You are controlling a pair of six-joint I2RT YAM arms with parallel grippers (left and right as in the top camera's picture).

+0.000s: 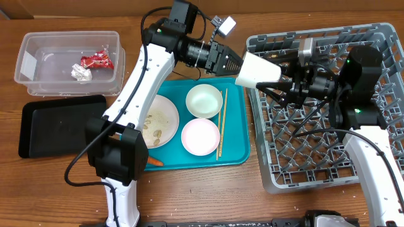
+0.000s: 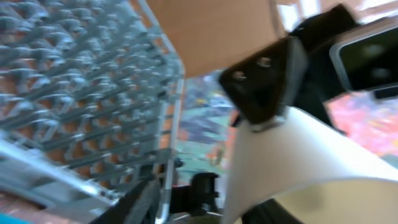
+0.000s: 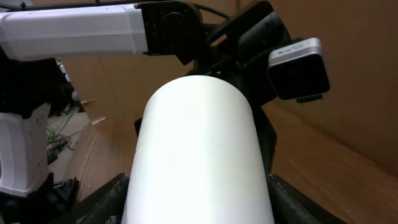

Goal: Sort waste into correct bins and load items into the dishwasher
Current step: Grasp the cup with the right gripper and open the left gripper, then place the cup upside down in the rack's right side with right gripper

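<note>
The small white cup [image 1: 257, 70] is held in the air over the left edge of the grey dishwasher rack [image 1: 328, 157]. My left gripper [image 1: 232, 64] is letting go of its wide end. My right gripper [image 1: 285, 84] has both fingers against the sides of the cup [image 3: 198, 155] at its narrow end. The cup's rim shows in the left wrist view [image 2: 311, 180]. The white plate [image 1: 159, 121] with beige scraps, the white bowl [image 1: 204, 101], the pink bowl [image 1: 200, 136] and the chopsticks [image 1: 221, 123] lie on the teal tray [image 1: 237, 154]. A carrot [image 1: 154, 162] lies at the tray's front left.
The clear tub [image 1: 38, 82] at the back left holds a red wrapper [image 1: 96, 60] and a silver one [image 1: 81, 74]. The black tray [image 1: 57, 126] lies in front of it. The left arm [image 1: 136, 94] reaches across above the plate.
</note>
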